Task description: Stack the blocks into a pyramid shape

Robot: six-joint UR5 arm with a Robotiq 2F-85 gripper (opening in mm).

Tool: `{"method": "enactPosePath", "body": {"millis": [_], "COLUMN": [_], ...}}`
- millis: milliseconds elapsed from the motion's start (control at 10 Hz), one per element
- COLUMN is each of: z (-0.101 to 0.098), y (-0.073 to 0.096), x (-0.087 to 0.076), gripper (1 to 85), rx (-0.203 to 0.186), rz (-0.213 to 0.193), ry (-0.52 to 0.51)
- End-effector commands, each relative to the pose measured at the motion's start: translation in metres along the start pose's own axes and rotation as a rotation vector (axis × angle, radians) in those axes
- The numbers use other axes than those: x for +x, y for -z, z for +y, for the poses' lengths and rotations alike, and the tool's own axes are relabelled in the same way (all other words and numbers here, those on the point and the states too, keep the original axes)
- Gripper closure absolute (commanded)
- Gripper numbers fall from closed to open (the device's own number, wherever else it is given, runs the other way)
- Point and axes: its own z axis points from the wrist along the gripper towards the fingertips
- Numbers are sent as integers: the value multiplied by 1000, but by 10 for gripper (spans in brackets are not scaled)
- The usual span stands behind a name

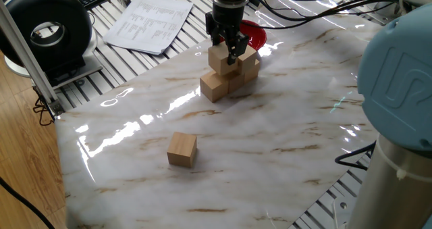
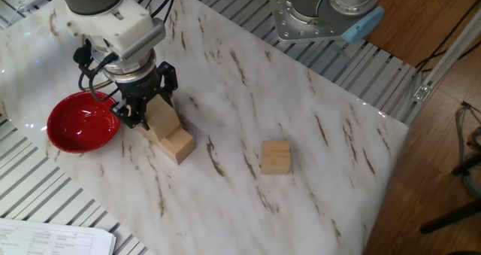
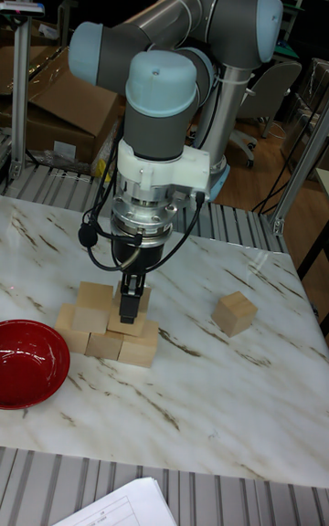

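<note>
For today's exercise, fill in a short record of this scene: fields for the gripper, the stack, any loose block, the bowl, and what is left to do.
gripper: at the second layer of the stack, fingers either side of a block
stack: three blocks at the bottom, two on the second layer, no top block
loose block: alone on the table, well away from the stack
bowl: red, empty, beside the stack
left to do: release, fetch the loose block, set it on top
</note>
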Motion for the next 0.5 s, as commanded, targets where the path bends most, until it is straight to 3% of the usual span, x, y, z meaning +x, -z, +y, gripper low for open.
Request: {"method": "enactPosePath", "body": {"millis": [0,400], "z": [-2,-4], "y": [-3,-5], "x": [-1,-1], "gripper": [847,847], "rx": [0,2], "rz": [-10,-12], "ry": [-7,-9]}}
